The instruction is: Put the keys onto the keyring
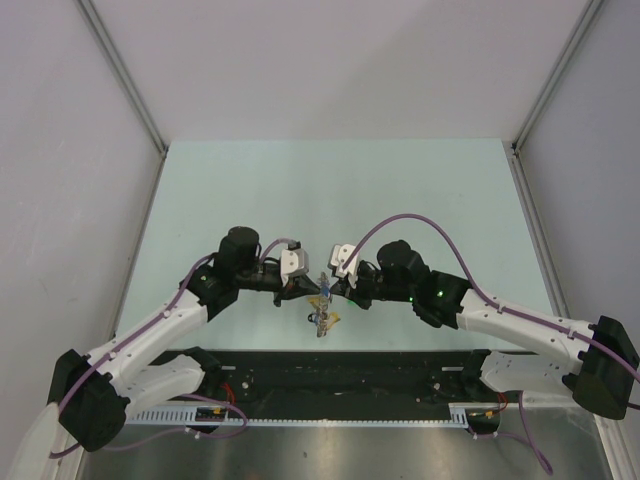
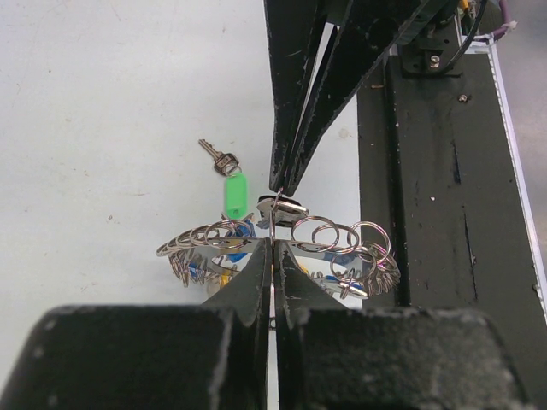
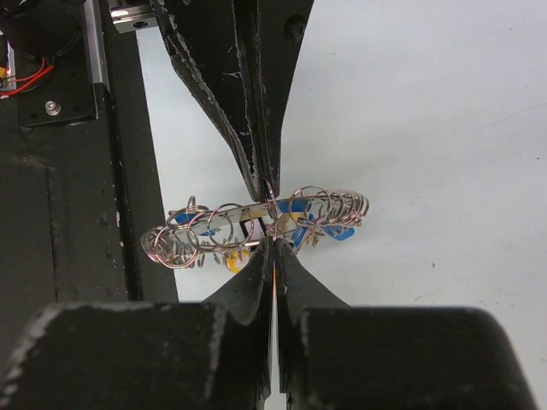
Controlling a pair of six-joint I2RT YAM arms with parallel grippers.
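The keyring (image 1: 322, 304), a silver band edged with many wire loops, hangs well above the table between my two grippers. In the left wrist view my left gripper (image 2: 273, 245) is shut on the keyring (image 2: 205, 243) from below. My right gripper (image 2: 281, 191) pinches it from the opposite side. The right wrist view shows the same grip: right gripper (image 3: 273, 241) shut on the keyring (image 3: 222, 211), left gripper (image 3: 267, 193) opposite. Keys with blue heads (image 3: 340, 232) and a yellow head (image 3: 237, 259) dangle from the ring. A green-headed key (image 2: 232, 195) lies apart on the table.
A black rail (image 1: 340, 370) runs along the table's near edge, close in front of the ring; it also shows in the left wrist view as the black rail (image 2: 444, 196). Grey walls enclose the pale green tabletop (image 1: 330, 190) on three sides.
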